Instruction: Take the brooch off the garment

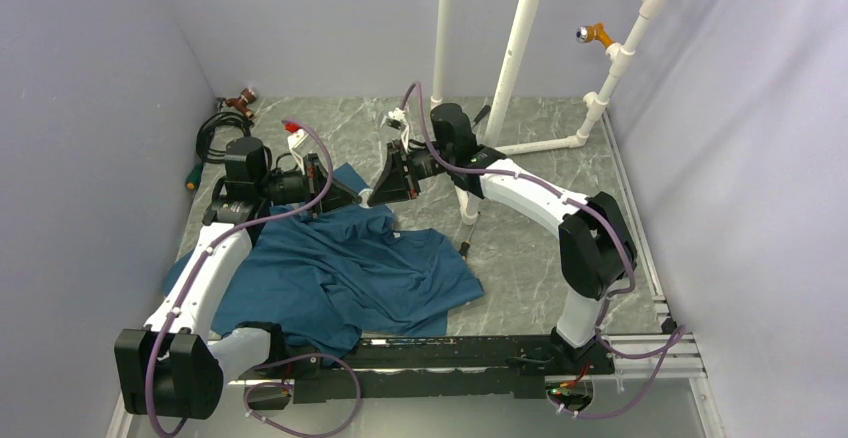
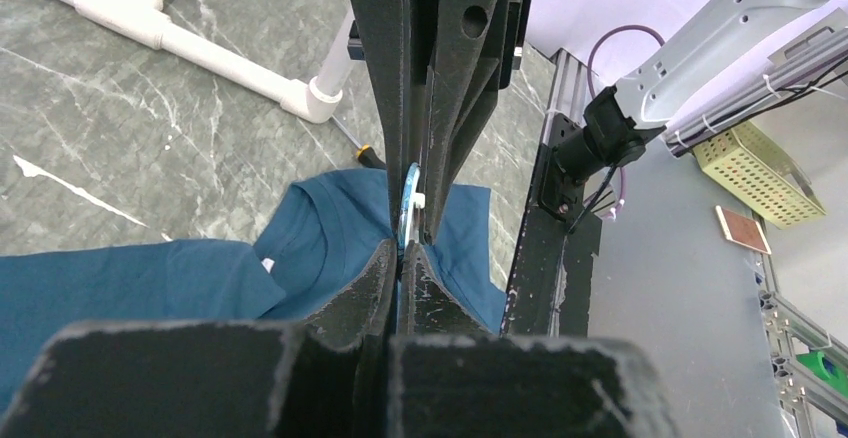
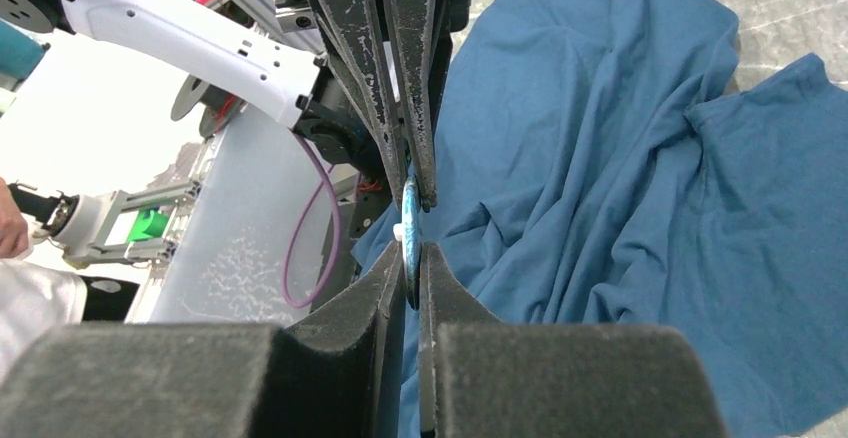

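Observation:
The garment [image 1: 350,268], a dark teal T-shirt, lies crumpled on the grey marbled table, below the two grippers. The brooch [image 1: 366,196] is a small pale disc held off the table between the facing grippers. It appears edge-on in the left wrist view [image 2: 408,208] and in the right wrist view [image 3: 409,228]. My left gripper [image 2: 403,256] is shut on the brooch. My right gripper [image 3: 410,258] comes from the opposite side, shut on the brooch's rim.
A white PVC pipe frame [image 1: 515,58] stands behind the grippers; one of its feet [image 1: 545,145] lies on the table. A coil of black cable [image 1: 215,133] sits at the back left. Grey walls close in both sides. A yellow-green basket [image 2: 765,173] sits beyond the table's front rail.

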